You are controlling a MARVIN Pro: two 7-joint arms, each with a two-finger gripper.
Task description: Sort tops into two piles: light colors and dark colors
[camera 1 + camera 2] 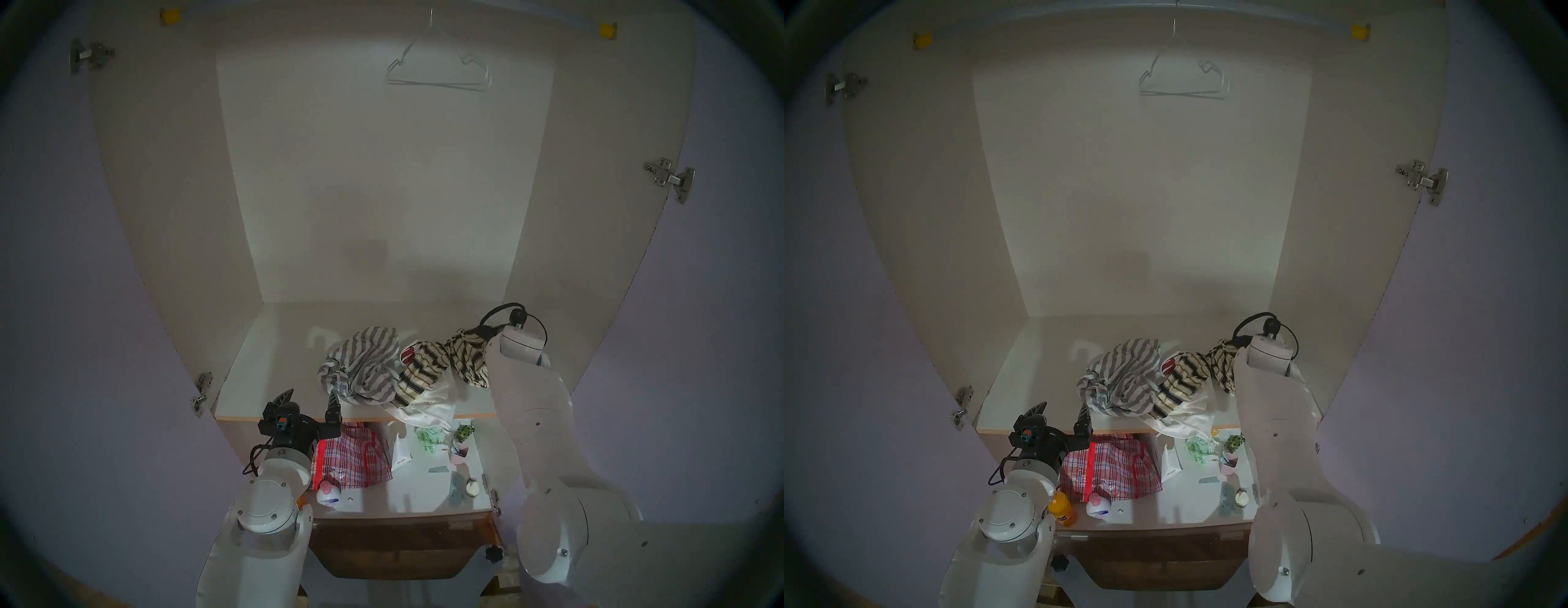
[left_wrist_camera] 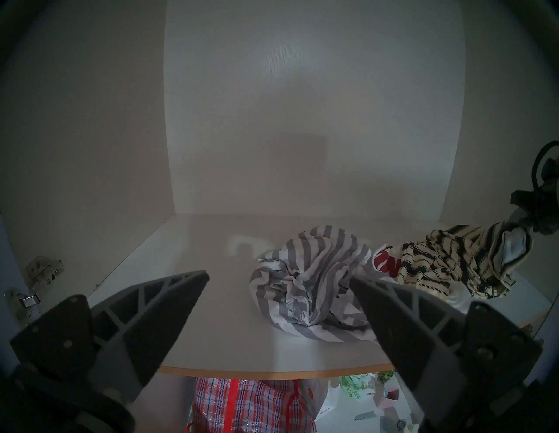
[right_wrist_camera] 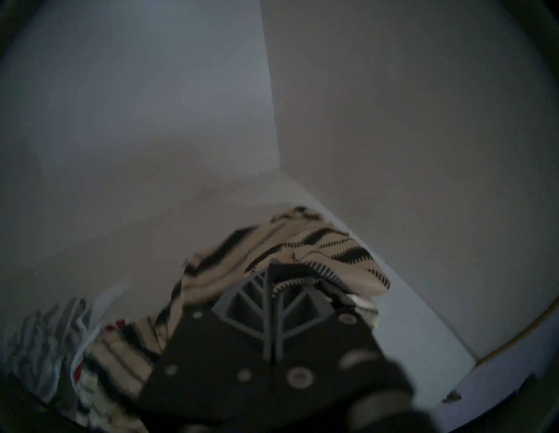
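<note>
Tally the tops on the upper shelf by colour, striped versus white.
Striped: 2, the grey-striped top and the black-striped top.
White: 1, the white top with a red print, under the black-striped one.
Total: 3

Shelf (image 1: 271,365) bare on its left half and rear; grey-and-white striped top (image 1: 365,365), cream black-striped top (image 1: 428,369) and right arm (image 1: 526,403) block centre and right.
</note>
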